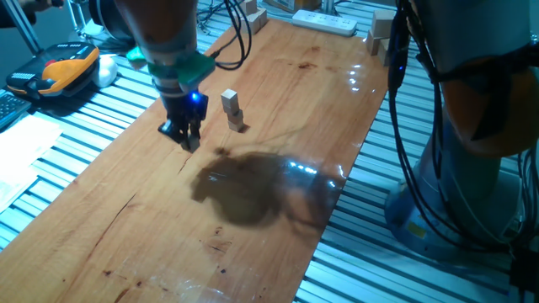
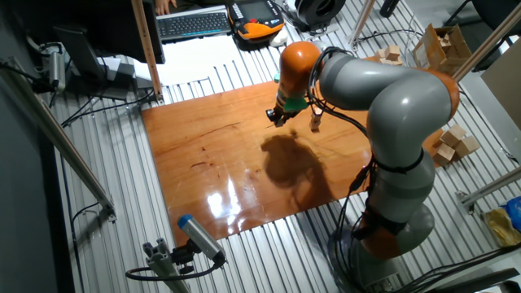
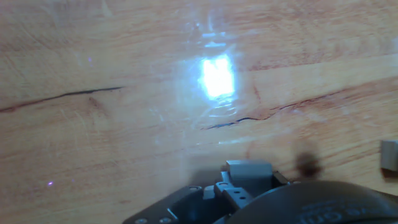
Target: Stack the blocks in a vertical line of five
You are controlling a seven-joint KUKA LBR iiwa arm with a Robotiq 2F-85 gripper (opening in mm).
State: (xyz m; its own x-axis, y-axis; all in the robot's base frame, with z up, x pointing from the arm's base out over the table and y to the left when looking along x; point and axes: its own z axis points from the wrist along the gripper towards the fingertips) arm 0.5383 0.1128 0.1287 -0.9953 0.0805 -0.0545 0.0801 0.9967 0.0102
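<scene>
A short, slightly crooked stack of tiny tan blocks (image 1: pixel 232 111) stands on the wooden board (image 1: pixel 253 236), and it also shows in the other fixed view as the stack (image 2: pixel 315 122). My gripper (image 1: pixel 187 139) hangs low over the board just left of the stack, apart from it. Its dark fingers look close together, and a tiny pale block shows between them. In the other fixed view the gripper (image 2: pixel 277 120) is partly hidden by the arm. The hand view shows bare board (image 3: pixel 124 62) with glare and a pale corner (image 3: pixel 390 155) at the right edge.
Larger pale wooden blocks (image 1: pixel 379 38) and a white power strip (image 1: pixel 324 21) lie at the board's far end. An orange handheld unit (image 1: pixel 63 67) sits left of the board. The robot base (image 2: pixel 391 203) stands at the right, with loose blocks (image 2: pixel 452 142) beside it.
</scene>
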